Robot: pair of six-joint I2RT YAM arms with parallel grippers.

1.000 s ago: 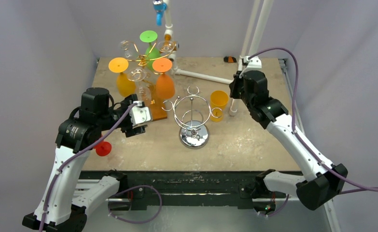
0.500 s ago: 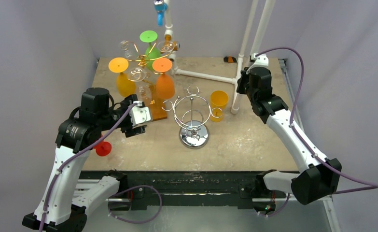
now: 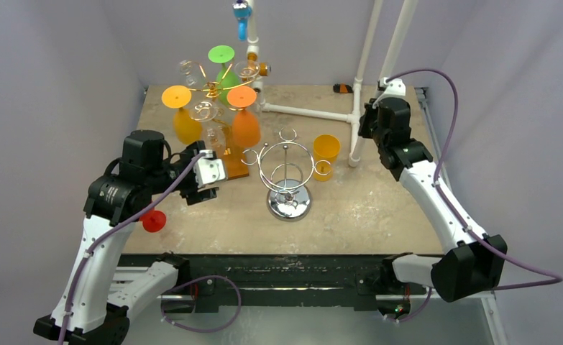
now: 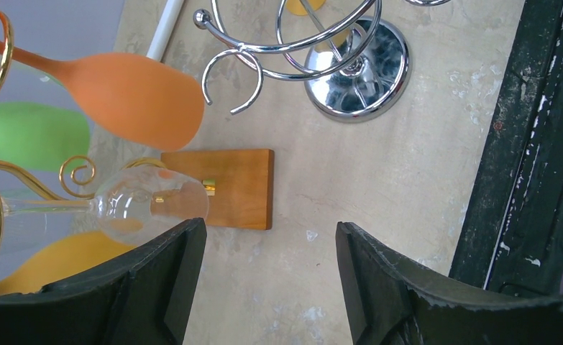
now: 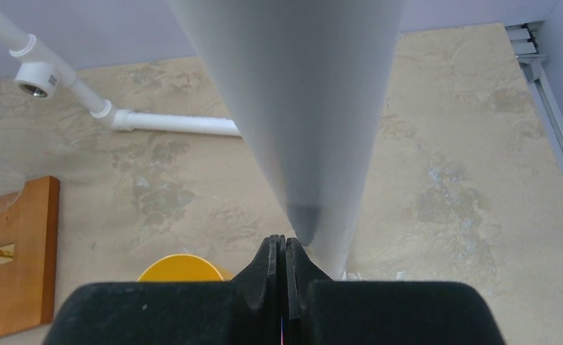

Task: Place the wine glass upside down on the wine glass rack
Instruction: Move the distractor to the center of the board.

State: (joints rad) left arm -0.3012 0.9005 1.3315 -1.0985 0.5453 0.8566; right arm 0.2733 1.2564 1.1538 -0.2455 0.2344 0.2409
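Left pincer [image 4: 267, 241] stands wide open and holds nothing; we log it at about 9 o'clock from the centre of the table [image 3: 379, 208], pointing right, toward the chrome rack [image 3: 212, 88]. In the left wrist view the clear wine glass [image 4: 152, 205] sits just past the tip of one finger [image 4: 156, 287], apart from it as far as we can tell. Its bowl shows against the rack's wooden base [image 4: 219, 188] and its stem runs back into a gold loop, so it hangs bowl down, foot up, beside the orange glass [image 4: 138, 97]. Right pincer [image 5: 285, 248] is pressed closed on nothing, up at 2 o'clock close against the white pipe [image 5: 293, 108], with the yellow cup [image 5: 181, 269] below it; it is pushing the pipe to the right. The chrome rack [image 3: 287, 180] near centre carries no glass. Our reading: the hang itself looks done and the step in hand is the right pincer's push on the white pipe, while the left stays still — though the loop is partly hidden, so we cannot confirm the foot is fully seated. The next move, as we judge it, calls for the left pincer to close about where it is — clear of the bowl and the neighbouring glasses, so nothing swings on its hook.
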